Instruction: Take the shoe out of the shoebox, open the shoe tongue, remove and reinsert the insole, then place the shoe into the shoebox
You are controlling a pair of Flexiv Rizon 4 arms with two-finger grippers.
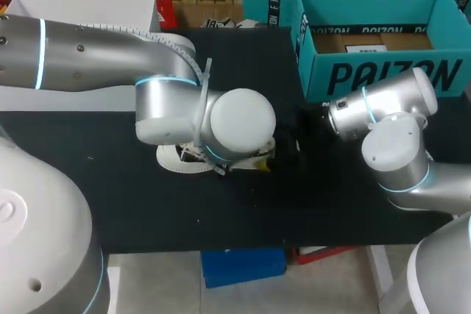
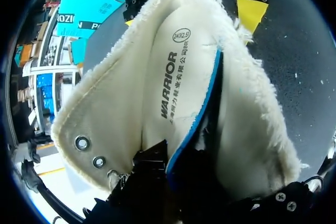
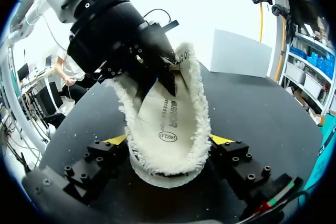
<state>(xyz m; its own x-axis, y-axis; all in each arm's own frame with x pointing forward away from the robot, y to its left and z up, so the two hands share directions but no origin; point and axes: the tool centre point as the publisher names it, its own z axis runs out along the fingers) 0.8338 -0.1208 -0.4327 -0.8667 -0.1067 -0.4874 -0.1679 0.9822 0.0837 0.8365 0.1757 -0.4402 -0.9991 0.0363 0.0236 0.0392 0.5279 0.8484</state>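
Note:
A white shoe [image 1: 175, 159] with fleecy lining stands on the black table, mostly hidden under my left wrist in the head view. In the left wrist view the shoe [image 2: 100, 114] gapes wide, showing the printed insole [image 2: 178, 77] with its blue edge. My left gripper [image 2: 170, 163] is down inside the opening, shut on that blue edge. From the right wrist view the left gripper [image 3: 160, 77] dips into the shoe [image 3: 197, 108]. My right gripper [image 3: 169, 142] straddles the shoe's end, its yellow fingertips [image 3: 220, 140] pressed against both sides.
The teal shoebox [image 1: 383, 75] stands open at the back right of the table [image 1: 147, 211], behind my right arm. A white box [image 1: 96, 9] sits at the back left. Black tabletop stretches in front of the shoe.

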